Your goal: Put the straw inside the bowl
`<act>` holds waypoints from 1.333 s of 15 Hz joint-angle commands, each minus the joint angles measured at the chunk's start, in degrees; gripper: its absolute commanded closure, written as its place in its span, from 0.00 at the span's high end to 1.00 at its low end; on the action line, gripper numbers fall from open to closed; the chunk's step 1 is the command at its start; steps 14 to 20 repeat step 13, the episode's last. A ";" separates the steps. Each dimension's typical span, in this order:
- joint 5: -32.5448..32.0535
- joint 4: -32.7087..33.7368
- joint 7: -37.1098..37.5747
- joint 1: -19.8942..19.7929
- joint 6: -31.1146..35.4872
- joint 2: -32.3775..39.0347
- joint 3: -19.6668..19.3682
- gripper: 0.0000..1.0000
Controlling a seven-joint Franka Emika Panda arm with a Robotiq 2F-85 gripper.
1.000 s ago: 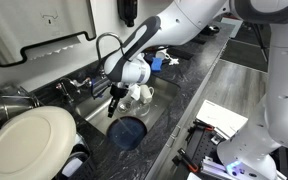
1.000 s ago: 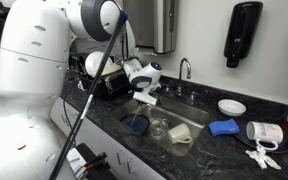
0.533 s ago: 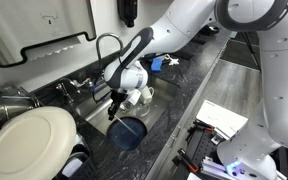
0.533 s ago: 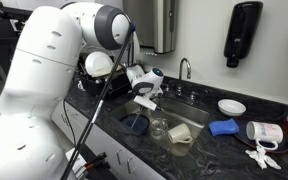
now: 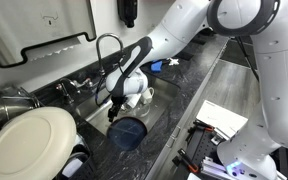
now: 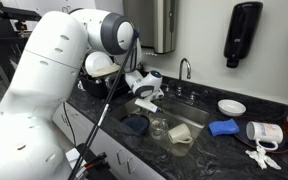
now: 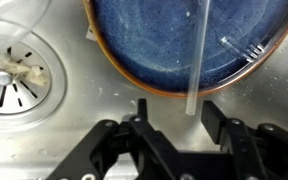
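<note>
A: Biggest first. What do we have?
B: White arm point(image 5: 159, 45) reaching over the dark stone surface point(image 5: 189, 85) and down into the steel sink point(image 7: 74, 125). In an exterior view there's a big white plate point(image 5: 29, 140) at the near left.
A: And the bowl?
B: Dark blue bowl point(image 5: 127, 132) point(image 6: 135, 123) sits upright on the sink floor. In the wrist view the bowl point(image 7: 144, 40) shows a brownish rim, w/ the drain point(image 7: 9, 78) to its left.
A: The tool?
B: Tool point(image 5: 112, 110) point(image 6: 145, 103) point(image 7: 174, 110) is at the sink floor beside the bowl, pointing down. Its fingers point(image 7: 212, 125) are spread, and the gap is much wider than the straw.
A: Where's the straw?
B: We only see it clearly in the wrist view. Thin pale straw point(image 7: 198, 60), near end just beside the right-hand finger, running out across the bowl's rim and over the blue inside. We can't tell if it touches the finger or the bowl.
</note>
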 commanded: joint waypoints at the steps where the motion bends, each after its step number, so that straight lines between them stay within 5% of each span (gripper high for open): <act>1: -11.57 -1.59 6.66 2.37 2.05 -3.98 -2.42 0.90; 3: -20.66 -3.31 11.13 4.17 2.10 -8.31 -4.75 0.99; 8: -35.32 -3.82 17.25 6.39 -4.12 -16.35 -6.75 1.00; 13: -32.15 -5.37 11.65 4.19 -7.16 -21.58 -2.79 1.00; 20: -32.15 -5.37 11.65 4.19 -7.16 -21.58 -2.79 1.00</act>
